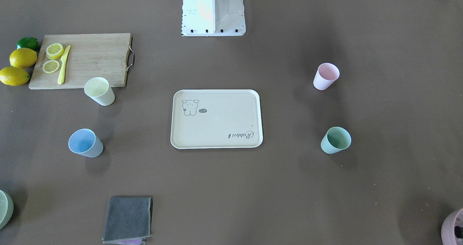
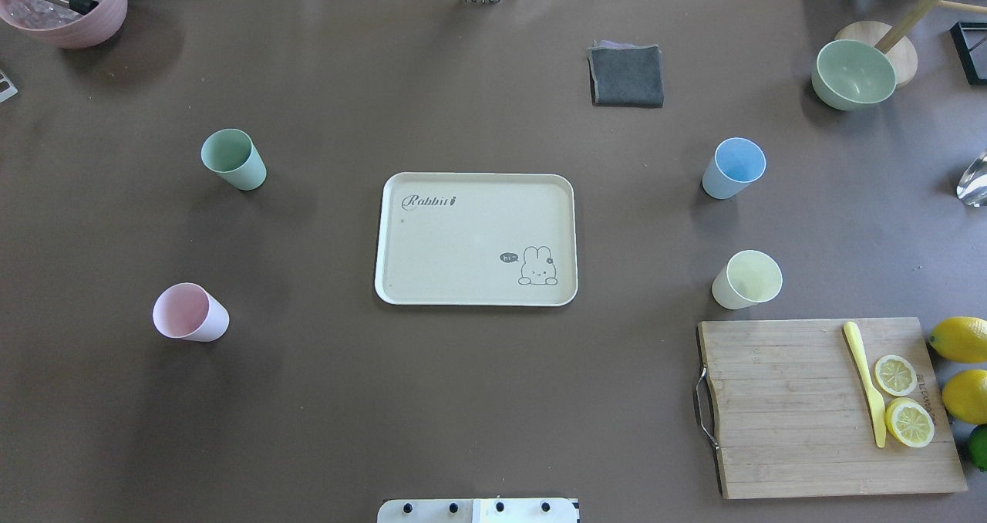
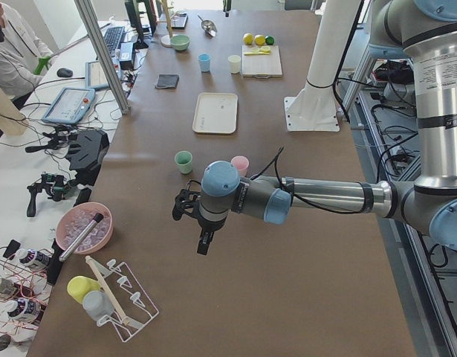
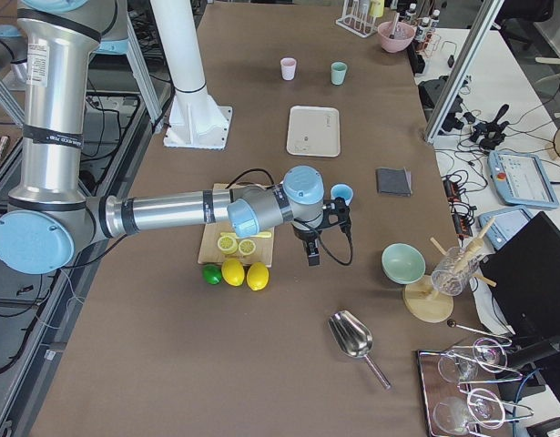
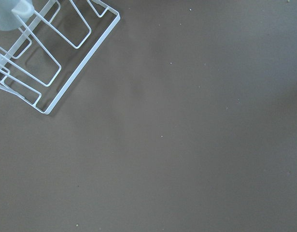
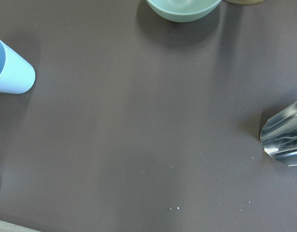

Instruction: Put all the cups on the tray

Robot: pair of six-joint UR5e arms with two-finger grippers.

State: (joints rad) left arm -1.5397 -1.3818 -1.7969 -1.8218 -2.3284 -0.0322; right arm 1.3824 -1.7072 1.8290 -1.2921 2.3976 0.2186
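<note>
The cream tray [image 2: 476,199] lies empty at the table's middle. No cup stands on it. The mint green cup [image 2: 233,159] and the pink cup [image 2: 189,312] stand to its left, the light blue cup [image 2: 733,167] and the pale yellow cup [image 2: 746,279] to its right. My left gripper [image 3: 203,242] hangs over bare table beyond the pink and mint cups, nothing visibly in it. My right gripper [image 4: 313,253] hangs near the blue cup [image 6: 10,67]. I cannot tell whether either is open or shut.
A wooden cutting board [image 2: 779,407] with lemon slices and a yellow knife lies front right, lemons beside it. A grey cloth [image 2: 626,74], a green bowl [image 2: 853,73], a metal scoop [image 6: 283,133] and a mauve pot [image 2: 65,2] stand at the far side. A wire rack [image 5: 42,53] stands by the left gripper.
</note>
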